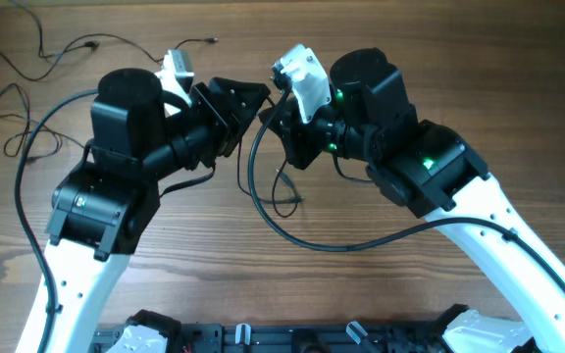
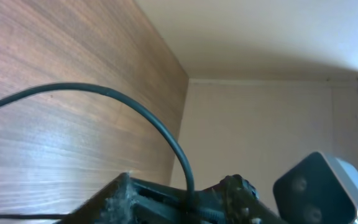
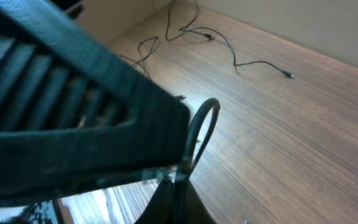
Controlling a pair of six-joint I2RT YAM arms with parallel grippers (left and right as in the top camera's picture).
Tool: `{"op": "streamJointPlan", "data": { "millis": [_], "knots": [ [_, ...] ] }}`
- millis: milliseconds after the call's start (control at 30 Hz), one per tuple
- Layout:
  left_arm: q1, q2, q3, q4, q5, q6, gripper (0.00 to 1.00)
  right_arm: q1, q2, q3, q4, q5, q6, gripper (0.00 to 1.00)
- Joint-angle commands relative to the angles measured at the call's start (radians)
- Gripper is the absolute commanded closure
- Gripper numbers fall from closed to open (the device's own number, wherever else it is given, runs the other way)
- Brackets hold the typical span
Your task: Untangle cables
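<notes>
Your two arms meet over the far middle of the surface [image 1: 194, 270], the left gripper [image 1: 246, 101] and right gripper [image 1: 281, 116] nearly nose to nose, so you look to be bringing the still-open left gripper to a strand at the shut right one rather than fetching a new one. Most of the cables [image 3: 263, 62] lie loose and spread out at the far left, well apart from both grippers. They look separated more than knotted, which suggests the job is well along. In the right wrist view a black loop [image 3: 210, 101] stands up just beside the gripper's finger and may be pinched there, but the contact point is hidden. The right gripper is shut and the left is part open and closing, but I cannot tell whether either is grasping anything, and the left wrist view shows mainly the thick arm cable [image 2: 110, 92] arching over the wood. A short thin strand [image 1: 287, 188] shows on the surface below the grippers. Your next move, as I judge it, calls for closing the left gripper, then drawing the two grippers apart slowly and watching that strand. If it tightens, stop and re-grip nearer the crossing. Keep clear of the arm cable too — it sags close to that strand and could snag it.
</notes>
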Motion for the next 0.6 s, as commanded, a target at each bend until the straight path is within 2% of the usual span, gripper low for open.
{"op": "streamJointPlan", "data": {
  "millis": [0,33,233,267,400,533,567],
  "knots": [
    [0.002,0.047,0.013,-0.003,0.054,-0.036,0.58,-0.001,-0.011,0.012,0.012,-0.081,-0.039,0.96],
    [0.002,0.053,0.013,-0.002,0.055,-0.036,0.61,-0.001,-0.011,0.012,0.007,-0.080,-0.039,0.96],
    [0.002,0.056,0.013,0.069,0.107,-0.047,0.67,-0.001,-0.011,0.012,-0.008,-0.080,-0.040,0.96],
    [0.002,0.056,0.013,0.073,0.111,-0.047,0.70,-0.001,-0.011,0.012,-0.008,-0.080,-0.040,0.96],
    [0.002,0.056,0.013,0.070,0.117,-0.047,0.72,-0.001,-0.011,0.012,-0.002,-0.077,-0.039,0.96],
    [0.002,0.056,0.013,0.065,0.117,-0.046,0.94,-0.001,-0.011,0.012,-0.002,-0.077,-0.038,0.95],
    [0.003,0.056,0.013,0.065,0.116,-0.045,0.96,-0.001,-0.011,0.012,-0.002,-0.077,-0.036,0.94]
  ]
}}
